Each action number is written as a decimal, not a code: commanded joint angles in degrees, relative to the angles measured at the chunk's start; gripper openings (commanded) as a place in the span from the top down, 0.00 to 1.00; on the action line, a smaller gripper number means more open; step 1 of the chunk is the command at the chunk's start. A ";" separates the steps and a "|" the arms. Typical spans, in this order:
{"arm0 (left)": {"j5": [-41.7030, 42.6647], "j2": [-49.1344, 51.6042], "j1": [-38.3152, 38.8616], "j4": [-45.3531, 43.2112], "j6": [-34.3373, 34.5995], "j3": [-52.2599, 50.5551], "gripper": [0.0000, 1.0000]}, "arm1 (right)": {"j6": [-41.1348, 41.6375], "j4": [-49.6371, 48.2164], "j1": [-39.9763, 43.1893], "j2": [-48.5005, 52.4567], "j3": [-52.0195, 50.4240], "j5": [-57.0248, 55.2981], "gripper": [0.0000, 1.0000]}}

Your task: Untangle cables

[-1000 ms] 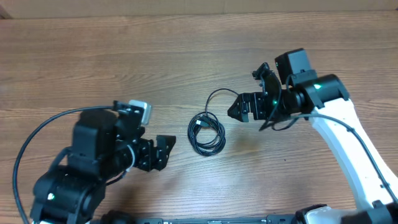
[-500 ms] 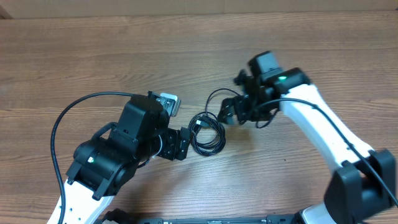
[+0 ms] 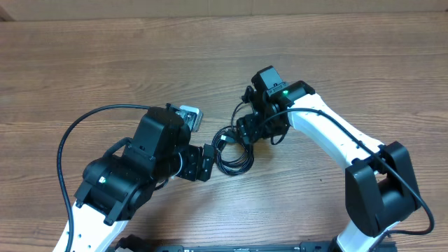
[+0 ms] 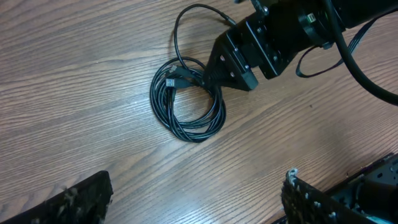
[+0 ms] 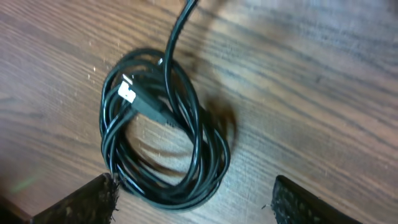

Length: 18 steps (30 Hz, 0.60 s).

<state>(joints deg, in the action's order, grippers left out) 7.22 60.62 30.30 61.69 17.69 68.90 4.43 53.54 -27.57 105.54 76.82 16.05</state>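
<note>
One black cable [image 4: 216, 115], wound in loose overlapping loops, left claw [image 4: 196, 186] released, right claw [image 5: 193, 186] released.

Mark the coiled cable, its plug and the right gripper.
coiled black cable [image 5: 211, 158], right wrist view, right side of the loops.
plug [image 5: 142, 102], right wrist view, black body behind the pale tip.
right gripper [image 5: 193, 186], right wrist view, midway between its open fingertips.

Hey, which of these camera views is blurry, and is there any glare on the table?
Right wrist: soft and smeared, the cable edges fuzzy. Left wrist: cable sharp, own fingers in the bottom corners out of focus. Overhead: evenly lit, sharp, no glare on the table.
</note>
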 commanded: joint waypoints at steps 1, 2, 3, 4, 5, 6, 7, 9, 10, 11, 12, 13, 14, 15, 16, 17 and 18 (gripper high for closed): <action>-0.09 -0.04 0.22 -0.11 0.52 1.18 0.12 | -0.20 -1.20 -0.07 0.74 0.07 -0.63 0.23; -0.09 -0.04 0.22 -0.02 0.52 1.51 0.12 | -0.17 -1.57 -0.09 1.01 0.07 -0.61 0.23; -0.07 -0.04 0.22 0.02 0.55 1.73 0.12 | -0.20 -1.70 -0.09 1.11 0.07 -0.61 0.23; 0.13 -0.04 0.22 0.00 0.52 2.01 0.12 | -0.20 -1.88 -0.11 1.36 0.07 -0.63 0.23; 0.28 -0.04 0.22 -0.02 0.52 2.19 0.12 | -0.22 -1.92 -0.11 1.40 0.07 -0.63 0.24; 0.31 -0.04 0.22 -0.09 0.55 2.38 0.12 | -0.22 -2.08 -0.11 1.55 0.07 -0.66 0.24; 0.31 -0.04 0.22 -0.11 0.55 2.62 0.11 | -0.22 -2.16 -0.11 1.57 0.07 -0.63 0.24; 0.31 -0.04 0.22 -0.09 0.55 3.13 0.11 | -0.20 -2.45 -0.13 1.90 0.07 -0.61 0.20; 0.33 -0.04 0.22 -0.09 0.55 3.37 0.11 | -0.20 -2.45 -0.13 2.05 0.02 -0.61 0.16; 0.33 -0.04 0.22 -0.07 0.55 3.58 0.11 | -0.20 -2.49 -0.13 2.34 -0.04 -0.61 0.15; 0.33 -0.04 0.22 -0.07 0.55 3.72 0.11 | -0.20 -2.47 -0.13 2.58 -0.04 -0.61 0.15; 0.33 -0.04 0.22 -0.07 0.55 3.89 0.11 | -0.20 -2.43 -0.13 2.93 -0.04 -0.61 0.15; 0.33 -0.04 0.22 -0.07 0.55 3.98 0.11 | -0.20 -2.36 -0.13 3.26 -0.04 -0.61 0.17; 0.33 -0.04 0.22 -0.11 0.55 3.98 0.11 | -0.20 -2.36 -0.13 3.56 -0.04 -0.59 0.18; 0.33 -0.04 0.22 -0.13 0.55 3.98 0.11 | -0.20 -2.29 -0.20 3.96 -0.04 -0.59 0.18; 0.33 -0.04 0.22 -0.15 0.55 3.98 0.11 | -0.20 -2.25 -0.22 4.42 -0.04 -0.57 0.18; 0.31 -0.04 0.20 -0.17 0.55 3.98 0.10 | -0.20 -2.19 -0.26 4.85 -0.04 -0.57 0.18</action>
<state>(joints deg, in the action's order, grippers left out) 7.25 60.62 30.30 61.67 17.72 71.26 4.43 51.48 -27.57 108.81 76.82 16.03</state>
